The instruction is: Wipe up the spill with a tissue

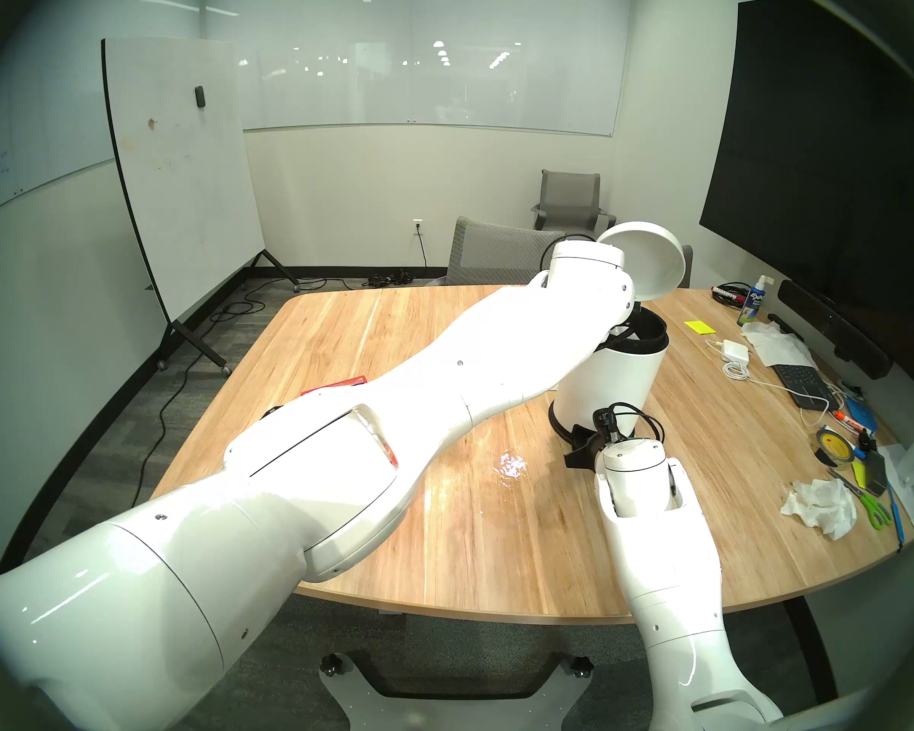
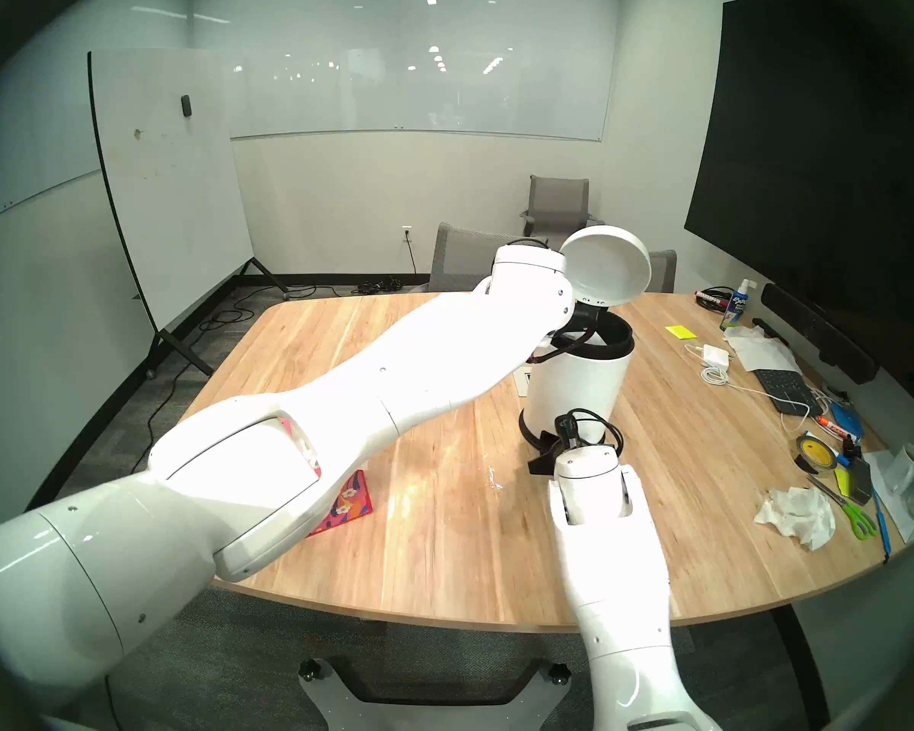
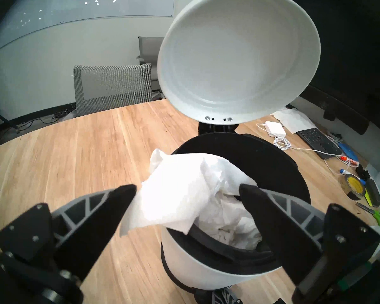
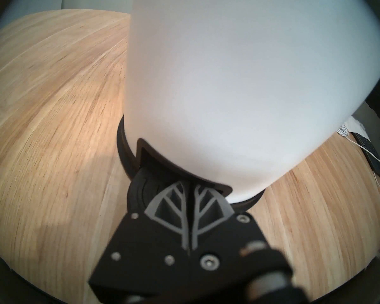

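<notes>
Thin white creased tissue (image 3: 180, 187) is seen draped over the near rim of the white lidded bin (image 3: 206, 272), its long axis slanted, between the spread jaws of the left tool (image 3: 188, 192), ungripped. The right tool (image 4: 190, 187), closed and empty, is pressed on the bin's black pedal (image 4: 140, 187). "EXPO" is read on a spray bottle (image 1: 753, 305).

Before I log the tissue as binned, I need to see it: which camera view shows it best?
The left wrist view: the tissue hangs between the open left gripper fingers, over the pedal bin's dark rim. Both head views hide it behind the left arm; the right wrist view shows only the bin's white wall.
</notes>
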